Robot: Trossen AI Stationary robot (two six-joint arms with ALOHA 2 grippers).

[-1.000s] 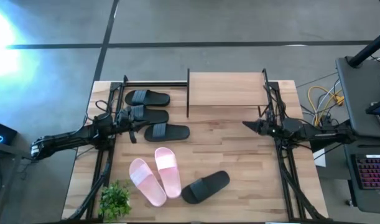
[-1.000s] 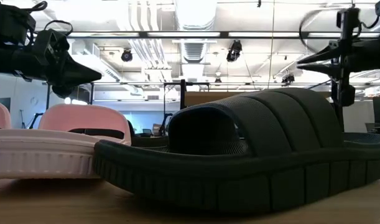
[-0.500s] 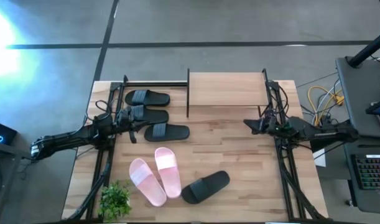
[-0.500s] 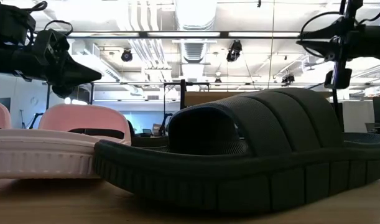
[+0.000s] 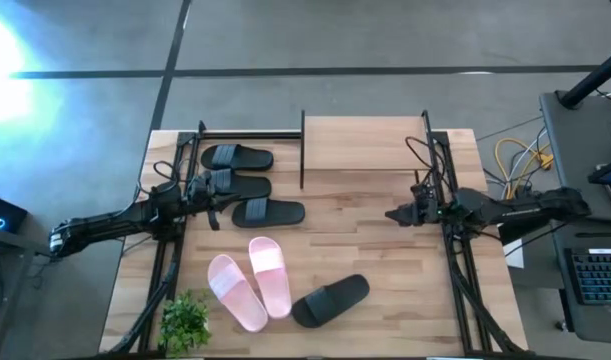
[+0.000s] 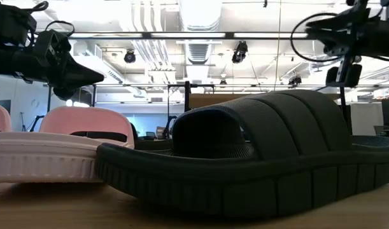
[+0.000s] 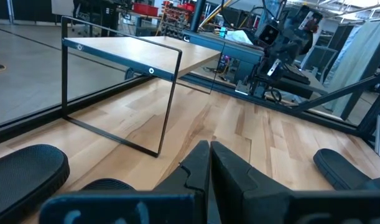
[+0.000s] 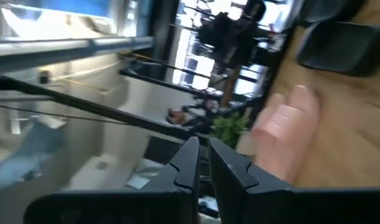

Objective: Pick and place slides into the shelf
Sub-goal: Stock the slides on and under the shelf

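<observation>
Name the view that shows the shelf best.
The high view: the whole shelf shows, its plank top bare, at the table's far edge. The left wrist view shows most of the plank and frame; the low view barely shows it, the right wrist view not at all.

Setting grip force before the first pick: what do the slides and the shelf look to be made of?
Black slide: looks like soft moulded foam or rubber, matte, with a ribbed strap and grooved sole edge. Pink slides: likely the same, smooth and matte. Shelf: pale wood-grain plank top on a thin black frame, probably metal.

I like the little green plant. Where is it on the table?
In the high view the plant sits at the table's near left corner, just left of the two pink slides and near the left arm's base.
</observation>
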